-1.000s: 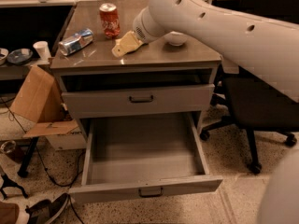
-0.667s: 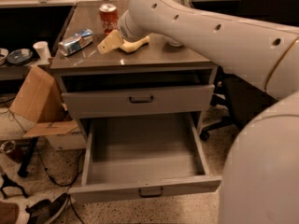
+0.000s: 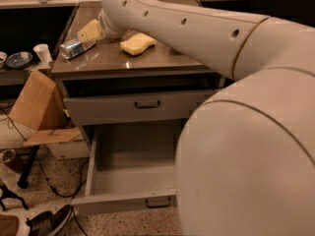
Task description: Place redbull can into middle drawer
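Grey cabinet top point(image 3: 147, 60): the redbull can point(image 3: 76, 47) lies sideways at its left end, with the gripper point(image 3: 91, 31) right over it. Can't tell if it's clamped or loose. Middle drawer point(image 3: 133, 166) is pulled open below the top.

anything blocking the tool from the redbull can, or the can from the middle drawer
Nothing visible does. The tool is right next to the can, which lies on the left side of the counter. The middle drawer stands open below, its visible part bare; the arm hides its right side.
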Available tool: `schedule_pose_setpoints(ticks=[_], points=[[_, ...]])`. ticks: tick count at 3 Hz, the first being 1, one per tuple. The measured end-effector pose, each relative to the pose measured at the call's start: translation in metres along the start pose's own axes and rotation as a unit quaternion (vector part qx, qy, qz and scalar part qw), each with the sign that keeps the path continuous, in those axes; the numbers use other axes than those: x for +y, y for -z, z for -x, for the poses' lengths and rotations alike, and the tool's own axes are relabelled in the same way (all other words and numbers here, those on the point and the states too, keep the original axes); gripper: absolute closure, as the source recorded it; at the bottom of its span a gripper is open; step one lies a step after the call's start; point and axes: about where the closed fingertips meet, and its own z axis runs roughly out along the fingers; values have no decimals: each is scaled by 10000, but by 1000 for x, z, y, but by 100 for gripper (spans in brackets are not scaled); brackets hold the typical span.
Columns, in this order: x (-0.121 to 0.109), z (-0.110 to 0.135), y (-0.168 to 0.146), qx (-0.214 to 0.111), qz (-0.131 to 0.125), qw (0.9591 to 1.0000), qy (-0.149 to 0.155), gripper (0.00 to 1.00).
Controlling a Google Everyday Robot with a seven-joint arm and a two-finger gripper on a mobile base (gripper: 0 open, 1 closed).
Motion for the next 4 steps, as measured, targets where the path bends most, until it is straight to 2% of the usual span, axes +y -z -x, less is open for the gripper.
schedule_pose_setpoints(ticks=[2,3,4], points=[[1,-1,-1,-9,25,10000,-48,0],[15,-1,-4,-120,131,9995,-242,0],[43,0,-8,-249,343,9980,-461,0]])
